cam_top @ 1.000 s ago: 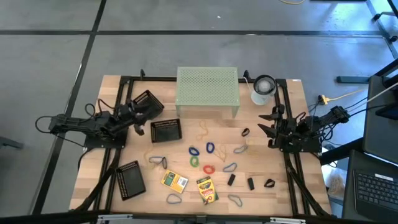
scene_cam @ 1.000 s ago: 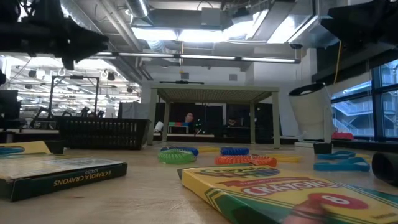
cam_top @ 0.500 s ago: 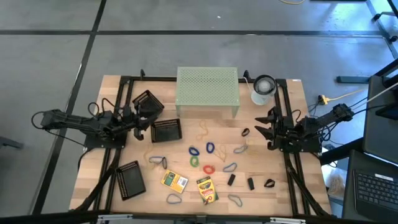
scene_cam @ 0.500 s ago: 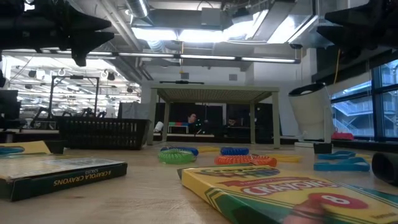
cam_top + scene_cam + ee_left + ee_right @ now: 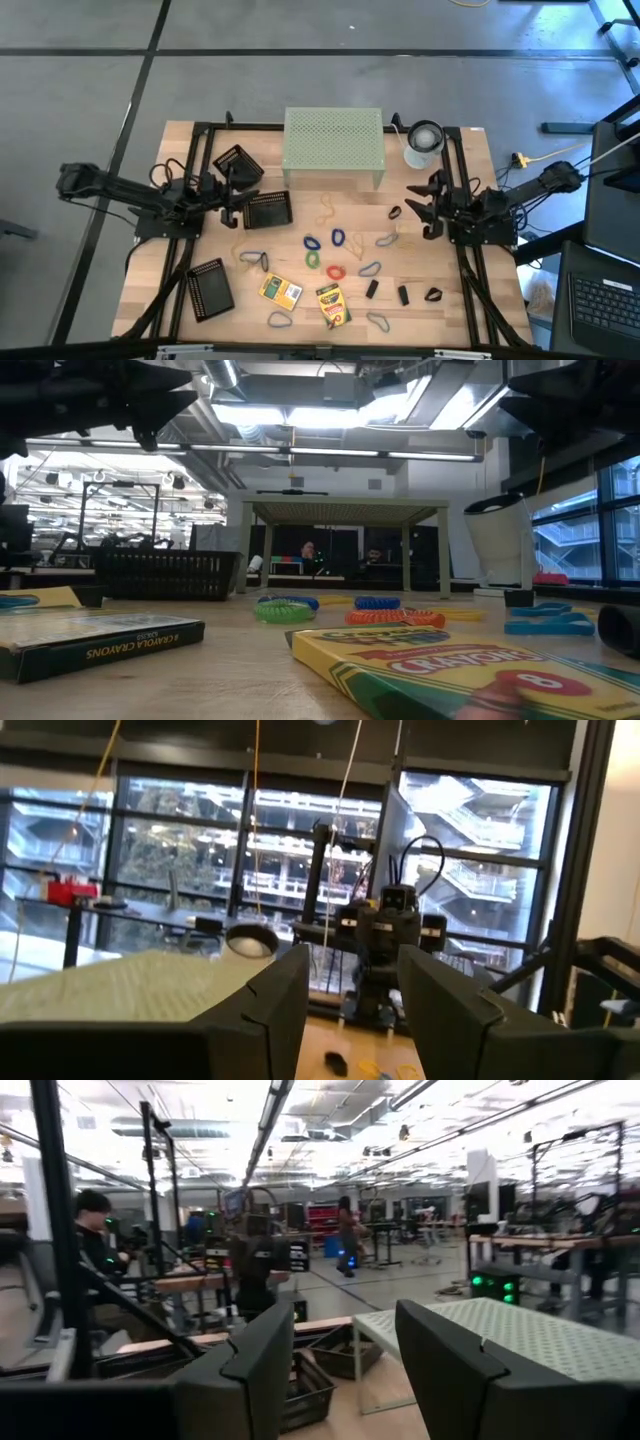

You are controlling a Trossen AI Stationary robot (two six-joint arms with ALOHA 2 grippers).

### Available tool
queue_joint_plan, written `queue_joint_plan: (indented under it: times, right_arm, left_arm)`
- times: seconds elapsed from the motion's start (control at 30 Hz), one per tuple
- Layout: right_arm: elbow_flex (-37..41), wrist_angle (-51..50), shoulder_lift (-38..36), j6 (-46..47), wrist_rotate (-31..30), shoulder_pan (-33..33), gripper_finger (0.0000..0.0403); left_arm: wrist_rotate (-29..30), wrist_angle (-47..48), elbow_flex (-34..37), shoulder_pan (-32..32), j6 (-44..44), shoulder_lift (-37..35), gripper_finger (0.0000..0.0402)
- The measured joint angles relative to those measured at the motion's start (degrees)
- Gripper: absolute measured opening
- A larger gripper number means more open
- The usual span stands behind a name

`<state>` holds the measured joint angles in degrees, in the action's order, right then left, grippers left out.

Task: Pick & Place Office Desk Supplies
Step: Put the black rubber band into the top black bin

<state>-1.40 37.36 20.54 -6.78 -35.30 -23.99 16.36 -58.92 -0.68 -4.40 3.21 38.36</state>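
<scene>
While both arms are held level above the wooden table (image 5: pixel 470 150), nothing is gripped by either. Nearest the front edge, a grey rubber-band loop (image 5: pixel 279 320) and another grey loop (image 5: pixel 378 321) are seen, with two yellow-green crayon boxes (image 5: pixel 281 291) lying flat between them, the second box (image 5: pixel 333 305) angled just beside the first. One small black mesh tray (image 5: pixel 209 289) is set at the front left. Three small black clips (image 5: pixel 372 288) are strung along the front right, well apart from the boxes. Open wood is left around each of these.

Mid-table, green, blue and red rubber-band loops (image 5: pixel 325 251) are clustered close together, with tan loops (image 5: pixel 327 209) lying farther back. Bare board is left on both flanks, bounded by the black frame rails (image 5: pixel 187 170).

Over the left side, the left gripper (image 5: pixel 232 203) is stretched out horizontally, fingers spread and empty, right at a second black mesh tray (image 5: pixel 267 209); a third tilted mesh tray (image 5: pixel 234 162) lies just behind. Over the right side, the right gripper (image 5: pixel 424 205) is pointed inward, fingers likewise spread apart, near a lone black loop (image 5: pixel 395 213).

At the back, a pale green perforated metal riser (image 5: pixel 333 141) is stood against the far edge, with a white-grey cylinder (image 5: pixel 423 144) beside it.
</scene>
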Motion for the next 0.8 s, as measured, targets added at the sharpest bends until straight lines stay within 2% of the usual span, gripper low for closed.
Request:
queue_joint_plan:
  times: [0.47,0.8]
  right_arm:
    - [-6.03,-0.03,9.92,-5.72,0.21,6.72,0.018]
    - [-7.42,0.14,15.26,-7.16,0.38,10.41,0.018]
  left_arm:
    - [0.0,-0.97,-7.8,0.0,-4.06,14.77,0.0152]
    - [0.49,-0.59,-12.4,0.0,-2.5,27.62,0.0189]
